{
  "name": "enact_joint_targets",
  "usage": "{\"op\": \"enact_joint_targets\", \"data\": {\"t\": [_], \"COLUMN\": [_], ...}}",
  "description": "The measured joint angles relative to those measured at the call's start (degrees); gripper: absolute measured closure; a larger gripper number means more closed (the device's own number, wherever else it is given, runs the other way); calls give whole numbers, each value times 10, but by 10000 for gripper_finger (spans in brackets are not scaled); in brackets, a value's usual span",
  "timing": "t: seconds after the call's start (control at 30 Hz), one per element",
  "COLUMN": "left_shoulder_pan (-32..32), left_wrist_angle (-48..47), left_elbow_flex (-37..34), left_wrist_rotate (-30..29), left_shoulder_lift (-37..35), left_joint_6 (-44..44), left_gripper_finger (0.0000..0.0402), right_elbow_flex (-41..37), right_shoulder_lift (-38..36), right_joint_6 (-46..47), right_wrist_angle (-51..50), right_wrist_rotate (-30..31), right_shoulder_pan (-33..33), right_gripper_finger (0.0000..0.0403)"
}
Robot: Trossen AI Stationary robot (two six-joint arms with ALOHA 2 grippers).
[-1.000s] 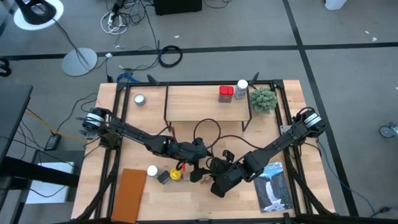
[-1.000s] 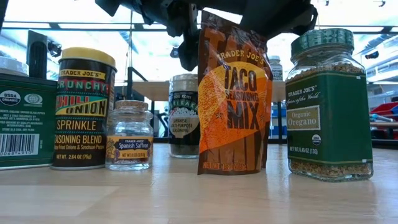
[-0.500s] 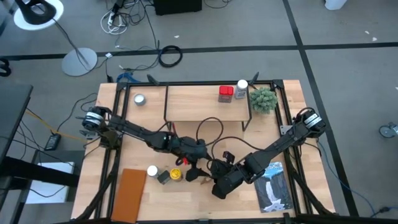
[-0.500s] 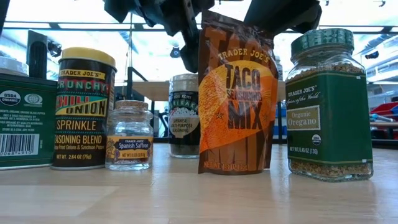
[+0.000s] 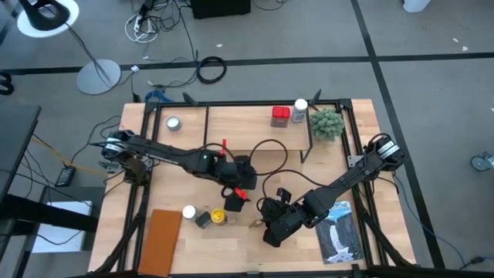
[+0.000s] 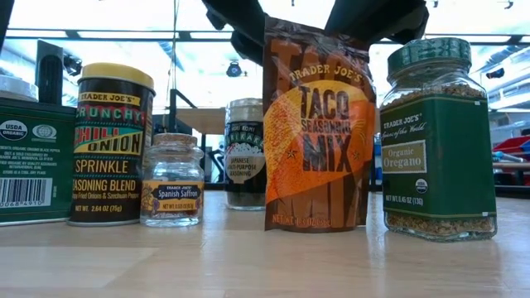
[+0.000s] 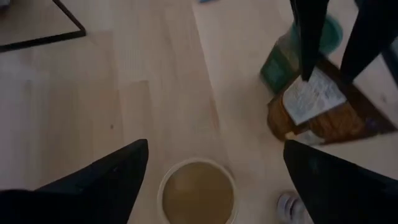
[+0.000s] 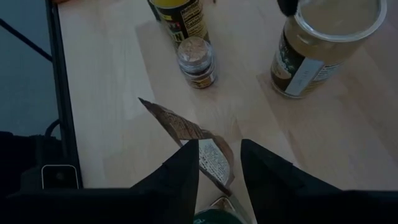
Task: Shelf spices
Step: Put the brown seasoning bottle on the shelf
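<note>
Wooden table (image 5: 255,255) — right tool (image 8: 219,163) near packet (image 6: 316,132).

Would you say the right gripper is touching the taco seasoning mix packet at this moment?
Not touching. In the right wrist view, the right gripper has its two fingers apart and short of the taco seasoning mix packet, which stands upright on the table in the low view.

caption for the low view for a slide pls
Right gripper hovers near the taco seasoning packet standing upright among the chili onion tin, saffron jar and oregano jar.
</note>
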Motion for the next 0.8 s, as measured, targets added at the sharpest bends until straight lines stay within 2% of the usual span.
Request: {"op": "enact_joint_targets", "data": {"t": [0.17,0.4,0.53,0.8], "left_shoulder_pan": [3,3,3,5], "left_wrist_angle": [-33,-34,-41,-39], "left_elbow_flex": [0,0,0,0], "left_wrist_rotate": [28,28,26,-30], "left_shoulder_lift": [0,11,40,62], "left_joint_6": [34,45,49,88], "left_gripper_finger": [21,21,21,21], "right_elbow_flex": [0,0,0,0], "right_shoulder_lift": [0,0,0,0], "right_joint_6": [-3,-4,-7,-8], "right_wrist_angle": [0,0,-1,-1], "right_wrist_rotate": [0,0,0,0], "right_shoulder_pan": [0,0,1,5], "right_gripper_finger": [283,283,283,283]}}
